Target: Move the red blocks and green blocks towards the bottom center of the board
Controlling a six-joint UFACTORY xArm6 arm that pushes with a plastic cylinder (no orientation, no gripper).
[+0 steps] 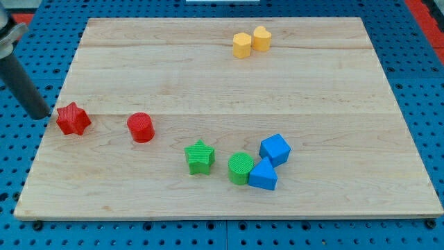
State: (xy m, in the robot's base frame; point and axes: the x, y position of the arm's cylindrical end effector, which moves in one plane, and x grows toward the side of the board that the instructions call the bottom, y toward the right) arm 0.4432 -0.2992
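A red star block (73, 119) lies at the board's left edge, and a red cylinder (141, 127) lies to its right. A green star block (200, 157) and a green cylinder (241, 168) lie in the lower middle of the board. My tip (41, 115) is at the view's left, just left of the red star, close to it or touching it. The dark rod rises from there toward the view's upper left.
A blue cube (275, 149) and a blue triangular block (263, 175) sit right against the green cylinder's right side. Two yellow blocks (250, 42) sit together near the top. The wooden board (229, 83) lies on a blue pegboard.
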